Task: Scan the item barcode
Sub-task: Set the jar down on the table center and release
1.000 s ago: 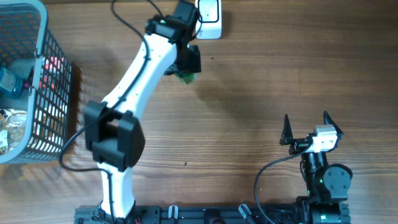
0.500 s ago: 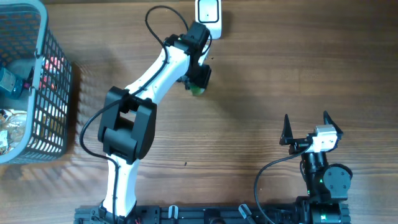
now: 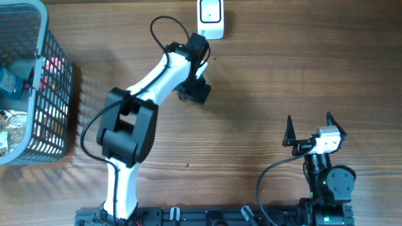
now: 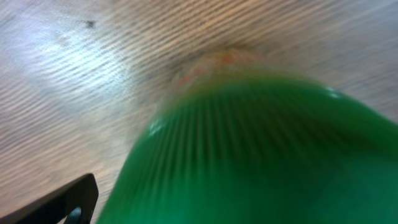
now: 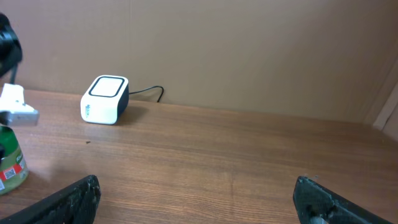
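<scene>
While left gripper [image 3: 196, 94] hangs over the green container [image 5: 9, 162] standing on the table [image 3: 282, 75] near the white scanner [image 3: 210, 14], its hold unreadable, and right gripper [image 3: 309, 129] sits wide open, empty, step reads as set-down; next: lift clear without tipping.

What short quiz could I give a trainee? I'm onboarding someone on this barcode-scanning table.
1. True or false: the right gripper holds the green item.
2. Multiple choice: the scanner sits A) at the far edge of the table, B) inside the basket, C) between the right gripper's fingers.
3. Short answer: which arm is stretched out towards the scanner?

Key: 1 false, its jaws are open and empty; 2 A; 3 the left arm.
</scene>
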{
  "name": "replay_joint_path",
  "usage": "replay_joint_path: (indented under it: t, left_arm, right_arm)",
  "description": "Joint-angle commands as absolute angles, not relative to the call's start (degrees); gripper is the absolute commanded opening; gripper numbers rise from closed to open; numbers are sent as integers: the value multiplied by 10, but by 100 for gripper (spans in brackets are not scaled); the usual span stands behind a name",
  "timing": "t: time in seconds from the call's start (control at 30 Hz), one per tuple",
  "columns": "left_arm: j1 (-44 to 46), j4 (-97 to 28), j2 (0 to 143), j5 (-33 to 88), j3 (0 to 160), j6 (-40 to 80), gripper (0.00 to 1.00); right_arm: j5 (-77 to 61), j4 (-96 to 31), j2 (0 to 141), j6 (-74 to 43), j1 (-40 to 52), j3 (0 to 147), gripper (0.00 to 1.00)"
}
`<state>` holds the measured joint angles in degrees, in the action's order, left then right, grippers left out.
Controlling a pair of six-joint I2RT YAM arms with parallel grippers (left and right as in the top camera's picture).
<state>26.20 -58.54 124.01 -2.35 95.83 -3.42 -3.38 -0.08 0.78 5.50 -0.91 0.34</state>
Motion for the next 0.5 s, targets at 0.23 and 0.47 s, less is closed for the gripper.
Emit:
replay_joint_path:
  t: [0.23, 0.47]
  left_arm:
    - [258, -685, 947, -17, 969, 47, 100]
    - [-34, -685, 777, -85, 969, 221, 100]
  right_arm:
    - [-30, 0, 4, 60, -5, 3, 100]
    - [-30, 1, 4, 60, -5, 3, 100]
